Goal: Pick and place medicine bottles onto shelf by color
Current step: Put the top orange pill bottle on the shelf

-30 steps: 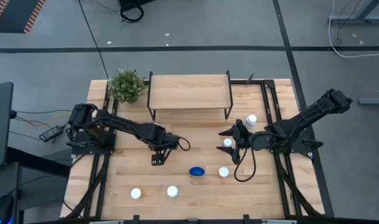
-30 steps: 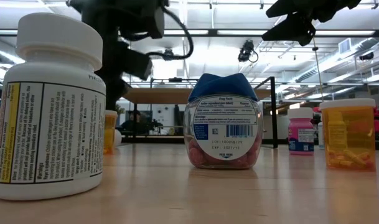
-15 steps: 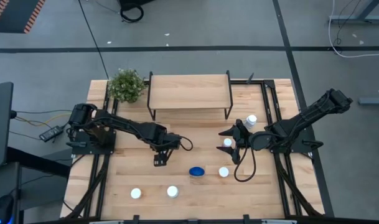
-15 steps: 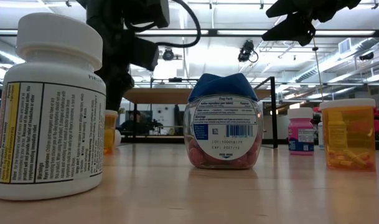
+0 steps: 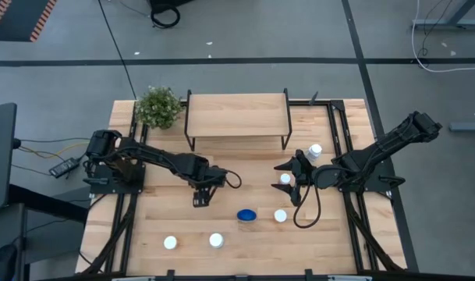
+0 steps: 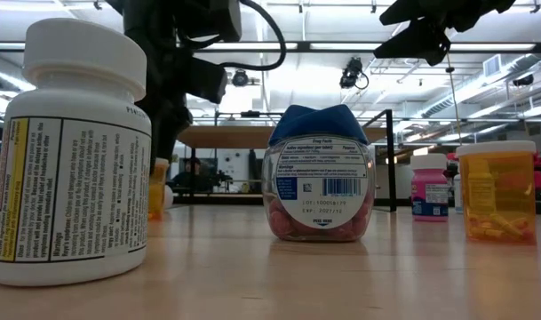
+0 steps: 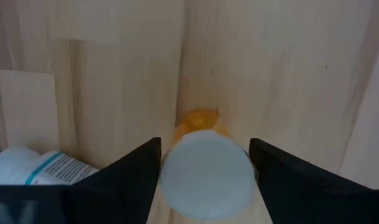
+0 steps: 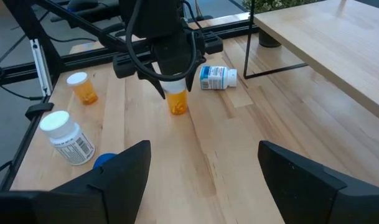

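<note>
An orange bottle with a white cap (image 7: 206, 174) stands upright on the table; it also shows in the right wrist view (image 8: 177, 102) and the low view (image 6: 156, 188). My left gripper (image 5: 201, 191) is right above it, open, pointing down, a finger on each side of the cap. My right gripper (image 5: 292, 176) is open and empty, hovering over a white-capped bottle (image 5: 285, 179). The light-wood shelf (image 5: 237, 115) stands at the table's far side with nothing on its top. My left gripper has one finger (image 7: 139, 171) on each side of the orange bottle's white cap (image 7: 177, 180), coming from above. The gap matches the cap's width; I cannot tell whether the fingers touch it. The bottle stands on the table.
A bluish-white bottle (image 8: 217, 76) lies on its side beside the left gripper. A blue-lidded bottle (image 5: 246, 215) and white-capped bottles (image 5: 280, 215), (image 5: 216, 240), (image 5: 170, 243), (image 5: 314, 150) stand about the table. A green plant (image 5: 157, 107) is left of the shelf.
My left gripper has gone a little toward the table's right and near edges and risen slightly, its fingers closing in at the orange bottle's cap. The bottle has stayed where it was.
</note>
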Controlling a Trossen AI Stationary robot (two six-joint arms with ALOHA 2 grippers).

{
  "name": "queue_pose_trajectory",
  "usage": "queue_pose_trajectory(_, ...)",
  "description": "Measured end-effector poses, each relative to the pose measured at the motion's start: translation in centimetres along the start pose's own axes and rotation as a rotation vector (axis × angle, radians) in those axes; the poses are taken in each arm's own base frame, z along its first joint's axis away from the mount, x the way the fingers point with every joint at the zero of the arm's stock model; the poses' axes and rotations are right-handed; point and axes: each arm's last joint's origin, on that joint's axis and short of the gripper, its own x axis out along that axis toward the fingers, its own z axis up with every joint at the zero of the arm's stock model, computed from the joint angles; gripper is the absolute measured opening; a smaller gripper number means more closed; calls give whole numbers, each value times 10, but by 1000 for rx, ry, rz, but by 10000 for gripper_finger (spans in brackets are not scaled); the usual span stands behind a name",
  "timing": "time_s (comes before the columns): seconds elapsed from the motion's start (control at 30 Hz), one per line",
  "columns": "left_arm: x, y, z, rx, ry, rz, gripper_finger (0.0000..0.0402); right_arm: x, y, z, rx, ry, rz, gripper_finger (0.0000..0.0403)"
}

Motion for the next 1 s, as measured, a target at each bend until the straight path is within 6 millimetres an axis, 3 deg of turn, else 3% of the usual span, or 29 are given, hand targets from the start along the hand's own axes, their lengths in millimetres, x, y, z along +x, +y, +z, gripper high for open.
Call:
queue_pose_trajectory(0.1,-1,0,-1,-1,4,1,210,0,0,0,0,0,0,305)
queue_pose_trajectory(0.27,-4,2,-5,6,69,15,208,0,0,0,0,0,0,305)
queue_pose_trajectory(0.47,-21,2,0,48,98,19,240,0,0,0,-3,0,-1,305)
queue_pose_trajectory(0.7,-74,26,25,57,34,27,208,0,-1,0,-14,-8,-19,305)
queue_pose_trajectory(0.83,-110,55,38,32,-39,51,208,0,0,2,-5,-21,-14,305)
queue_pose_trajectory(1.0,-147,95,38,-6,-53,110,238,0,1,2,12,-25,0,305)
